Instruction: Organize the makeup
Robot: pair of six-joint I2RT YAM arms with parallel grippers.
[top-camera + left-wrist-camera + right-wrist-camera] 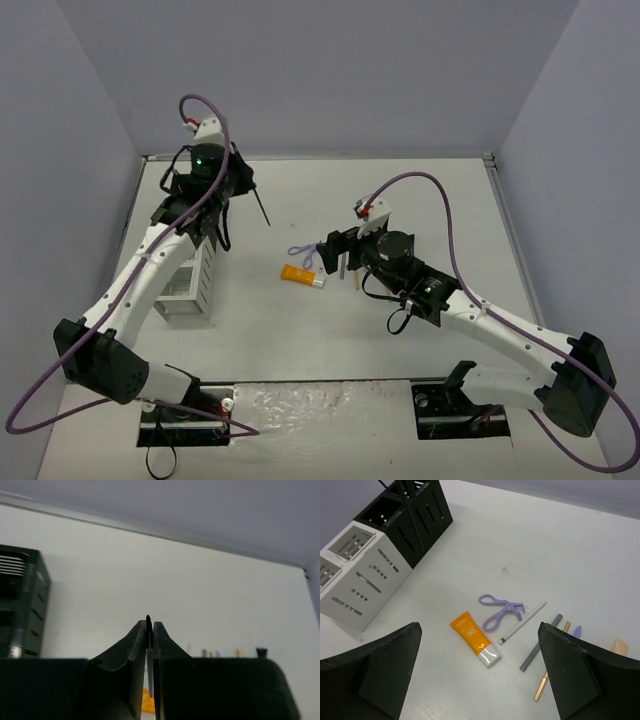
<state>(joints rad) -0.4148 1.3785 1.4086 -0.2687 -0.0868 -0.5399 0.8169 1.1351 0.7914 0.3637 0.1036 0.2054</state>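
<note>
I am judging the sorting as barely under way. Most of the makeup is lying loose on the table (420, 190), just right of the middle. The orange tube (475, 639) is lying flat with its white cap toward the near side. The purple looped tool (500, 611) is lying just beyond it. A thin white pencil (522, 623) is touching or nearly touching that tool. A grey striped pencil (540, 642) and a tan one (552, 662) are lying right of them, with small pieces at the right edge that I cannot make out. All of these are waiting to be carried to the rack (357, 575), which is standing at the left, its white half near and its black half far. I cannot tell whether any compartment is already holding something.

My left claw (150, 626) is pinching a thin black pencil (260, 207), with the fingers pressed together on it and only its dark tip showing past them in the wrist view. From above, I am holding it up at the far left, over or just beyond the black end of the rack, and the pencil is slanting out to the right, well apart from the loose pile. I am reckoning this is the piece on its way into a slot, not yet lowered in.

My right claw (335, 258) is hanging spread wide over the pile, gripping nothing and touching nothing. The tube and the purple tool are lying below, between its two fingers.
</note>
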